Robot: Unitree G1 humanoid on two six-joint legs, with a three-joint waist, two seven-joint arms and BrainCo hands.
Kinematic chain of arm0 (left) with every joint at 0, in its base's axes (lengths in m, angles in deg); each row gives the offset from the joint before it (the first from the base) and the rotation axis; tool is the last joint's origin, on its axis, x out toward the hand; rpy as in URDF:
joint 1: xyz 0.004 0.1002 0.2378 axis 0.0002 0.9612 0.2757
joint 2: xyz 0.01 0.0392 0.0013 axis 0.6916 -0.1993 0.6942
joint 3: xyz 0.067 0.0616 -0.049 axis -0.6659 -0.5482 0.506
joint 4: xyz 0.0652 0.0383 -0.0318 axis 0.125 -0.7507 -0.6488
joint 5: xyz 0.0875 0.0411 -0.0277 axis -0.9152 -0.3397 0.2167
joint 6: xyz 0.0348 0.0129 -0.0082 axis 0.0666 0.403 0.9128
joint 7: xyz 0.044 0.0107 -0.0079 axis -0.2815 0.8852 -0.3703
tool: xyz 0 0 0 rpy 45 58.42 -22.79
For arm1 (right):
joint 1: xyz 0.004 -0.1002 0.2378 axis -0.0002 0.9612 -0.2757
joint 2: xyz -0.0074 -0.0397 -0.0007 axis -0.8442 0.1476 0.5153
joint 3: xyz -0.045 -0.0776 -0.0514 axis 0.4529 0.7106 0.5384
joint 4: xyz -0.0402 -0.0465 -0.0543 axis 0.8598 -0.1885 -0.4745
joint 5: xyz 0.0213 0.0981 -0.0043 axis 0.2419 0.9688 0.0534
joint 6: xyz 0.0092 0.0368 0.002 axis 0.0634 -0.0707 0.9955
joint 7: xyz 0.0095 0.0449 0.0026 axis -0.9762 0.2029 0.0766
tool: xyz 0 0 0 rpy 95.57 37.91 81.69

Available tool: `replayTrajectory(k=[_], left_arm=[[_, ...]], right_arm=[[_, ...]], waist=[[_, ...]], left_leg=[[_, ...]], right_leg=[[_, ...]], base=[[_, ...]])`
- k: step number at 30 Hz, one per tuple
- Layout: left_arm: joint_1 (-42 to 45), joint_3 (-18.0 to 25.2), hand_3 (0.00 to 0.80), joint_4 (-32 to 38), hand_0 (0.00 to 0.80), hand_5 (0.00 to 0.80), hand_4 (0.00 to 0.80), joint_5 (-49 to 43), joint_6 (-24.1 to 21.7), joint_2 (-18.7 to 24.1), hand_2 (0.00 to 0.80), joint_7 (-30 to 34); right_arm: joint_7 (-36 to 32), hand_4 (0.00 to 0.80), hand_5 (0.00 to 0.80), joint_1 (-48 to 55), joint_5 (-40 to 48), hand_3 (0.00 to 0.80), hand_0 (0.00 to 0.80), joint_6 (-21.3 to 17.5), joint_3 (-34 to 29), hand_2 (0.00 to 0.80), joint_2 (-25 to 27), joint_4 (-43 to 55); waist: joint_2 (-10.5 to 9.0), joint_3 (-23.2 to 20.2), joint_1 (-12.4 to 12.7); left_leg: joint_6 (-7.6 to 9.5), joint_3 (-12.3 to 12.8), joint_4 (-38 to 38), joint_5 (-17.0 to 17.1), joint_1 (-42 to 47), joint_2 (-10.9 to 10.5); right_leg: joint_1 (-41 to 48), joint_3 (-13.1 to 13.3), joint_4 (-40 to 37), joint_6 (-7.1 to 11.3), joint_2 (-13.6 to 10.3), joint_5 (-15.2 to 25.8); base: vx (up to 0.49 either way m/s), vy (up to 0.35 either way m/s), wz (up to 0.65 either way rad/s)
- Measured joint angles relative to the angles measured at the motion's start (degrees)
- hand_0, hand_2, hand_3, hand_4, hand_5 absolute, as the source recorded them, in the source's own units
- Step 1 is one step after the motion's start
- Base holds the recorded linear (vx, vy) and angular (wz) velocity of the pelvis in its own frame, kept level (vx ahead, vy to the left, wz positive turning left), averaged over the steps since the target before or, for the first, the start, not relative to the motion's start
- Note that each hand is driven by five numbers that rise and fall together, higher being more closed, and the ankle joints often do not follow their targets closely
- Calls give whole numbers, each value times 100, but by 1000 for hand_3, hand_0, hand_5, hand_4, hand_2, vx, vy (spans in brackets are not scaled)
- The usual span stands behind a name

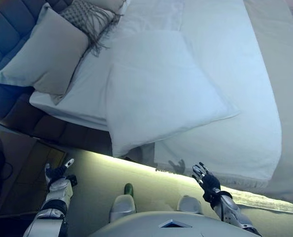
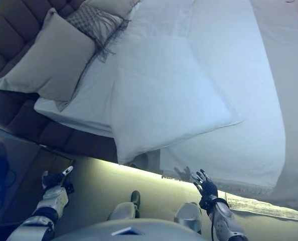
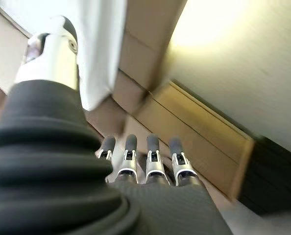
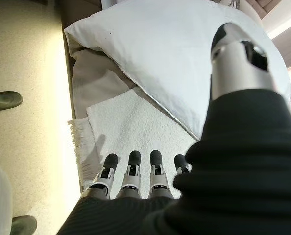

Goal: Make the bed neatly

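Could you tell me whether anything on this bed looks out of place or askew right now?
Yes: the large white pillow lies skewed on the white blanket, one corner overhanging the bed edge, away from the grey pillow at the headboard. Both the left hand and right hand hold nothing.

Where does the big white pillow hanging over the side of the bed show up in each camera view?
Left eye view: white pillow at centre, one corner hanging past the bed's near edge.
Right eye view: same place, centre.
Left wrist view: I cannot tell; only a white cloth edge shows.
Right wrist view: upper middle, beyond the right hand.
Shared landmark: the fringed white blanket beside the pillow.
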Motion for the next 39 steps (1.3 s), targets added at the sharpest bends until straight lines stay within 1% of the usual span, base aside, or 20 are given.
replayTrajectory(k=[4,7,10,13,15,17,19,20,24,26,28,29,31,33,39], left_arm=[[-267,-455,0,496,0,0,0,-251,-124,-2,0,-35],[-594,-745,0,665,0,0,0,-422,-245,-10,0,-133],[-1040,-1104,0,817,0,0,0,-602,-445,-7,0,-364],[-1508,-1402,0,902,0,0,0,-1034,-573,-12,0,-583],[-1811,-1638,0,1031,0,0,0,-1378,-616,-7,0,-781],[-2087,-1828,0,1052,0,0,0,-1709,-656,-8,0,-931],[-2320,-2062,0,1119,0,0,0,-1996,-677,-16,0,-1028],[-2403,-2089,0,1176,0,0,0,-2140,-690,-31,0,-1068],[-2777,-2291,0,1276,0,0,0,-2547,-727,-43,0,-1273],[-2943,-2293,0,1321,0,0,0,-2861,-702,-60,0,-1465],[-3044,-2348,0,1380,0,0,0,-3422,-560,-42,0,-1745],[-3119,-2507,0,1428,0,0,0,-3714,-460,22,0,-1922],[-3235,-2564,0,1516,0,0,0,-4086,-364,40,0,-2163],[-3325,-2567,0,1699,0,0,0,-4249,-189,38,0,-2322],[-3603,-2683,0,1870,0,0,0,-4497,144,-113,0,-2653]], right_arm=[[62,0,0,-221,111,0,0,-6,36,0,-31,0],[72,0,0,-474,216,0,0,-78,37,0,-22,-5],[89,0,0,-807,264,0,0,-174,71,0,-21,-30],[101,0,0,-1129,343,0,0,-254,147,0,-28,-47],[106,0,0,-1317,430,0,0,-344,154,0,-24,-64],[120,0,0,-1533,455,0,0,-389,163,0,-23,-76],[163,0,0,-1689,505,0,0,-422,168,0,-18,-79],[174,0,0,-1755,550,0,0,-433,175,0,-20,-75],[238,0,0,-1909,553,0,0,-456,178,0,-14,-73],[295,0,0,-1968,554,0,0,-456,215,0,-18,-72],[325,0,0,-1981,556,0,0,-457,235,0,-12,-66],[331,0,0,-1982,567,0,0,-457,247,0,14,-47],[343,0,0,-2002,611,0,0,-463,272,0,55,-37],[376,0,0,-2020,669,0,0,-504,323,0,87,-29],[487,0,0,-2235,727,0,0,-629,452,0,44,13]], waist=[[19,248,-2],[64,418,-12],[66,751,-23],[17,1093,-46],[4,1337,-85],[-7,1577,-190],[-11,1754,-202],[-11,1859,-300],[-12,2042,-368],[-12,2163,-443],[-12,2190,-488],[-8,2210,-494],[-4,2225,-493],[-11,2245,-486],[-17,2292,-500]], left_leg=[[-2,21,29,2,-27,2],[14,80,143,16,-324,8],[21,139,278,69,-613,-20],[26,173,415,70,-847,-29],[37,184,516,79,-1025,-34],[53,208,586,93,-1172,-42],[62,279,636,98,-1294,-45],[69,297,639,107,-1318,-51],[76,427,700,109,-1516,-57],[76,443,709,109,-1538,-64],[75,443,716,109,-1588,-73],[75,443,717,109,-1604,-86],[75,441,728,109,-1655,-113],[75,438,768,109,-1726,-133],[93,426,962,122,-2219,-134]], right_leg=[[-42,33,0,-1,0,29],[-373,124,64,-12,2,99],[-717,245,194,-9,-23,146],[-1037,367,379,-16,-39,156],[-1244,416,498,-25,-50,153],[-1447,478,615,-32,-61,159],[-1651,563,714,-37,-66,171],[-1704,593,739,-38,-67,177],[-2030,767,842,-40,-55,205],[-2087,802,881,-40,-50,208],[-2178,843,914,-39,-52,210],[-2228,871,955,-37,-62,208],[-2333,929,1017,-35,-80,207],[-2440,966,1092,-29,-101,201],[-2979,1038,1327,-46,-104,214]], base=[[-136,-54,-5],[-206,-36,-12],[-197,-37,-13],[-169,-51,-12],[-138,-52,-4],[-123,-38,-9],[-99,-19,-17],[-95,-10,-12],[-69,-20,-16],[-41,-14,-7],[-45,-15,-7],[-38,-23,-9],[-44,-50,-7],[-48,-78,-3],[-47,-49,0]])
